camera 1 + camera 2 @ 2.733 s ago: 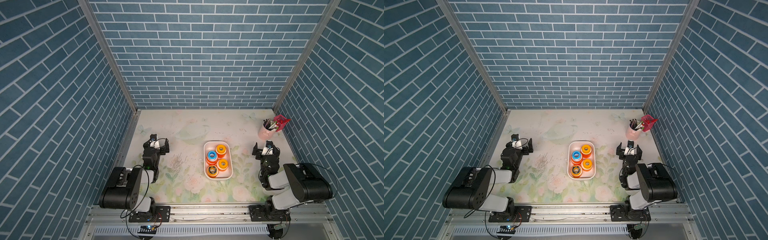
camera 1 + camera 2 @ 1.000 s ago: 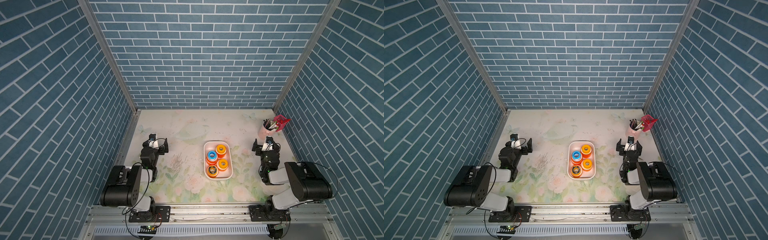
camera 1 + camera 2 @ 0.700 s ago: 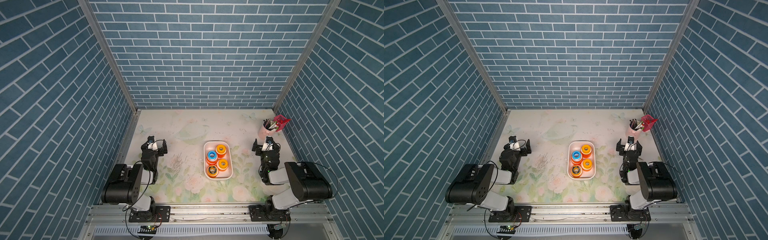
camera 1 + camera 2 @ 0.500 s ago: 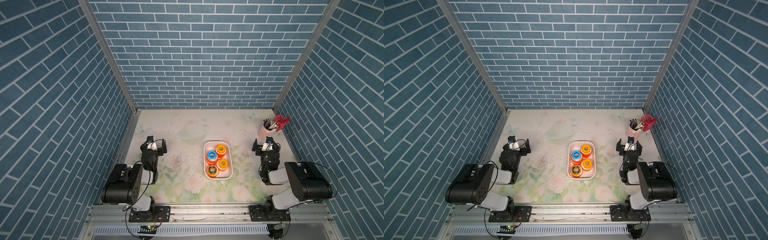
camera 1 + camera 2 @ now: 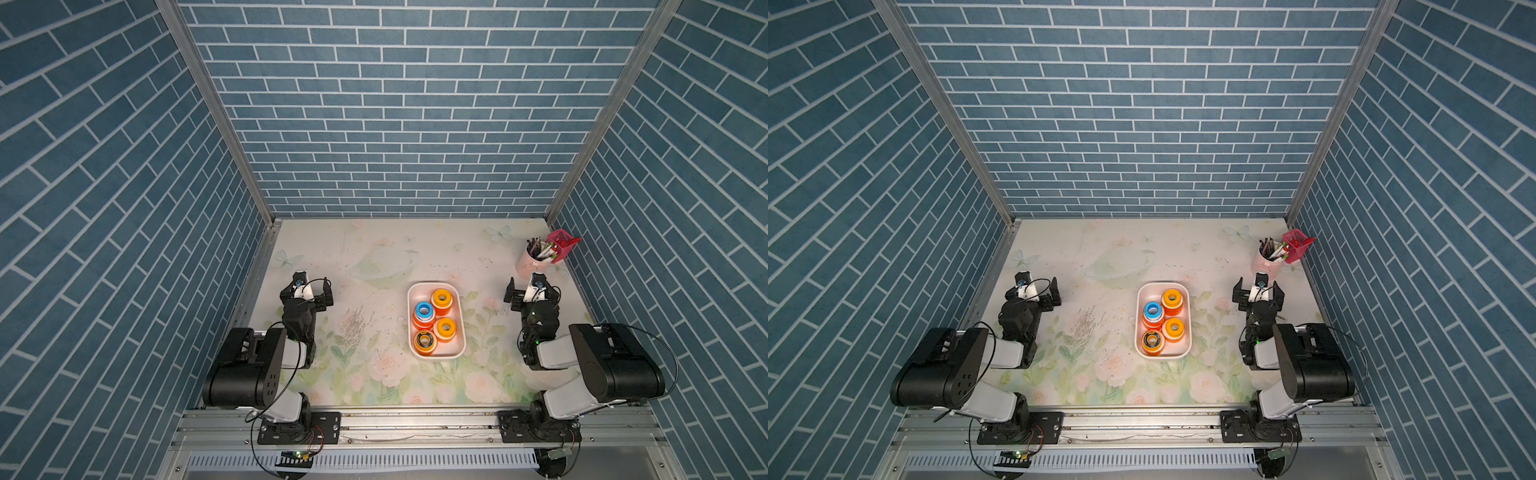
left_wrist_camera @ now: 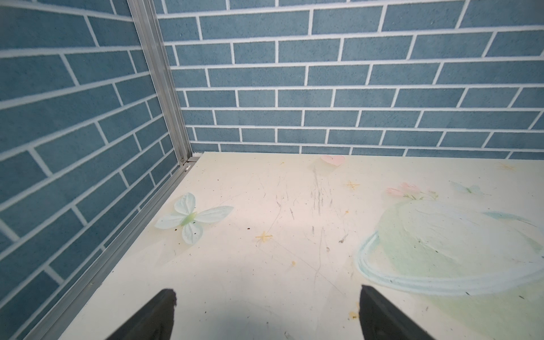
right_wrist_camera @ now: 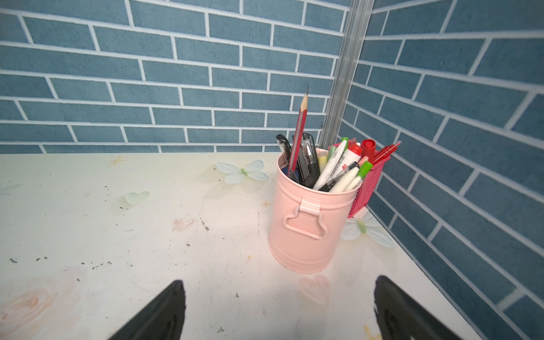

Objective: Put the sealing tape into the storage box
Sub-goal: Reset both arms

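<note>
While you look on: left gripper (image 6: 266, 297) jaws spread wide, holds nothing, above bare table (image 5: 374, 257); right gripper (image 7: 278, 287) likewise wide, empty, facing pink cup (image 7: 306, 223). Four sealing tape rolls (image 5: 441, 301) sit inside storage box (image 5: 455, 348), between arms.

Lighting: bright, even, diffuse, seeming to be falling from above; table (image 5: 374, 249) showing pale, no glare washing it out.
Shadows: soft, short, pooling under arms and along box (image 5: 436, 354) rim in both top views; grey patch lying between fingertips (image 6: 153, 321) in wrist views.
Highlights: faint sheen running down cup (image 7: 303, 229).
Distortion: brick lines on wall (image 5: 104, 187) bowing toward frame edges, wide-angle.
Focus: top views reading sharp; fingertips blurring at wrist-view edges.
</note>
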You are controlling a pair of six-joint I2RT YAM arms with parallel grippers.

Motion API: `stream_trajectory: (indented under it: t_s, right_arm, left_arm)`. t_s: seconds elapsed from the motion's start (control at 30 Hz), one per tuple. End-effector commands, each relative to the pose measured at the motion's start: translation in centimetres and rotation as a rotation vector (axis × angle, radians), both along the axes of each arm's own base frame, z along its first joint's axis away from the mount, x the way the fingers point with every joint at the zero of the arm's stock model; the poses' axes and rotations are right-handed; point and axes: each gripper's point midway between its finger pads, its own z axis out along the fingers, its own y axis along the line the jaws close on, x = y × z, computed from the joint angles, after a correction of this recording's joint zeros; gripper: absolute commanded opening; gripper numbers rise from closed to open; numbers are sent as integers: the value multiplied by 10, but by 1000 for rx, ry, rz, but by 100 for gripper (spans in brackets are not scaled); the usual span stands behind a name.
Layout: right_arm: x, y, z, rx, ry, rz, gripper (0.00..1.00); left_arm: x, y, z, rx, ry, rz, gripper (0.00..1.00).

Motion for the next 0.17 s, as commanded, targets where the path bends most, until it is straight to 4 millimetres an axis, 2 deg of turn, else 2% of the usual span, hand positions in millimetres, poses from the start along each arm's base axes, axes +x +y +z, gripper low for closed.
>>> stream_trajectory:
  t_s: [0.0,0.13]
  right_arm:
    - [2,0,-3,19,10,-1,100]
    - [0,0,-1,19,1,0,100]
  left_arm:
    - [3,-1,8,-3,-29,0,100]
    - [3,-1,8,-2,-29,-1,100]
